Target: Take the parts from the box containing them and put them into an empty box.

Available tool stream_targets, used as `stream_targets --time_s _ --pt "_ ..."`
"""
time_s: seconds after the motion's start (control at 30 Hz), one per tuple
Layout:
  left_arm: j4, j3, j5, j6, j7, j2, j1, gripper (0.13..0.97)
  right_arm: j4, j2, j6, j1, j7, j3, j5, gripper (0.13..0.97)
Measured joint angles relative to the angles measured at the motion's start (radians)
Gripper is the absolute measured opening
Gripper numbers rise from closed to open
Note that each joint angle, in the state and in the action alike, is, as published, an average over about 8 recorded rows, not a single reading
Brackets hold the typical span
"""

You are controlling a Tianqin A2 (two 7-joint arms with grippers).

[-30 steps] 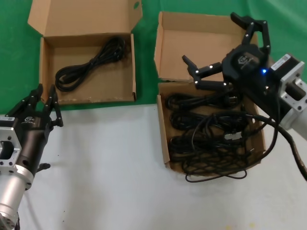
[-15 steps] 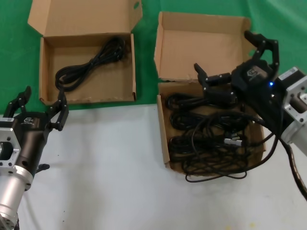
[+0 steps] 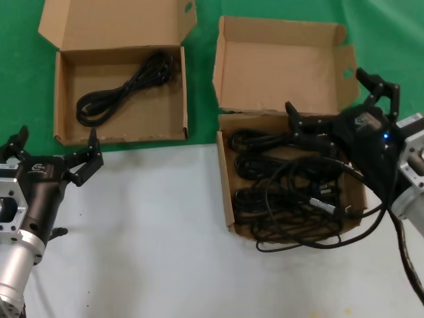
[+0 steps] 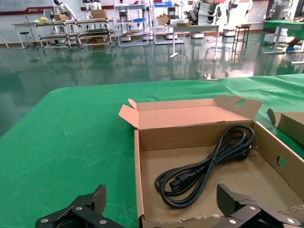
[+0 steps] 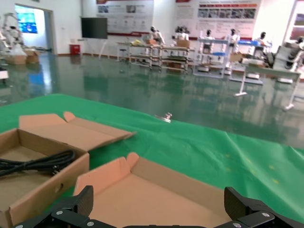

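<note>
floor: glossy dark green | furniture: metal racks, workbenches | wall: posters, dark screen

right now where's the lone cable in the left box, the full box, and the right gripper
lone cable (image 3: 126, 85), head view, mid loop.
full box (image 3: 227, 192), head view, left wall.
right gripper (image 3: 341, 103), head view, between open fingertips.
</note>
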Motion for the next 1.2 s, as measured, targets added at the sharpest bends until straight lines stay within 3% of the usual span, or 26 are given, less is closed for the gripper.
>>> stream_targets --time_s 0.23,0.53,1.2 --pt "0.001 -0.001 -0.002 -0.002 0.002 0.000 0.001 0.856 -0.003 -0.011 0.047 -0.038 0.016 0.008 0.005 0.966" --pt "0.002 -0.001 -0.005 -0.005 0.003 0.001 0.003 0.943 -0.006 -0.025 0.106 -0.088 0.037 0.019 0.011 0.966" --pt "0.004 -0.003 -0.011 -0.010 0.007 0.001 0.006 0.966 -0.012 -0.054 0.227 -0.188 0.080 0.041 0.024 0.966"
